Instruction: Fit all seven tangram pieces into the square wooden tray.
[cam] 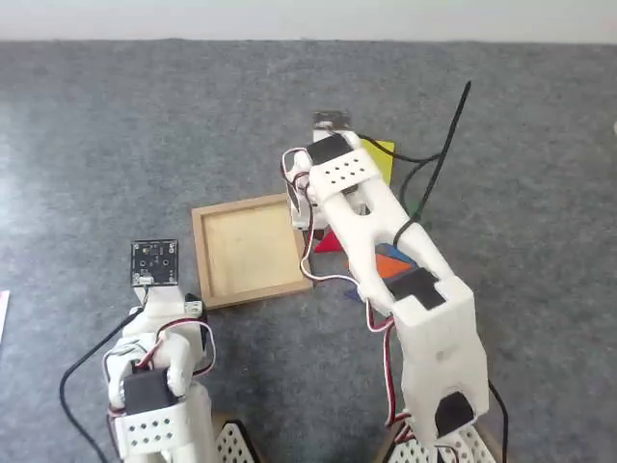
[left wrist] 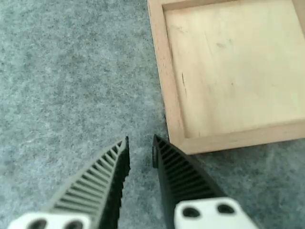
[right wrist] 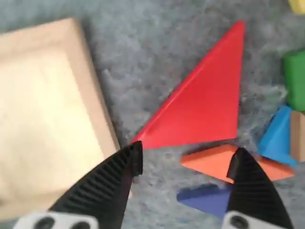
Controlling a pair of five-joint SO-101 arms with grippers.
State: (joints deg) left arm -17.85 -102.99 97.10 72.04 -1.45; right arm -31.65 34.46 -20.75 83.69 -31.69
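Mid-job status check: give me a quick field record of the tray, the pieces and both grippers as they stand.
tray: empty, no piece inside
pieces: red triangle, orange piece, dark blue piece, light blue piece and green piece, all on the grey mat beside the tray
left gripper: jaws slightly apart, by a tray corner, holding nothing
right gripper: jaws open, over the red triangle's edge and the orange piece, holding nothing

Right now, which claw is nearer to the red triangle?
Right. The right claw hangs open at the red triangle's edge. The left claw is beside the wooden tray's corner, with the tray between it and the triangle.
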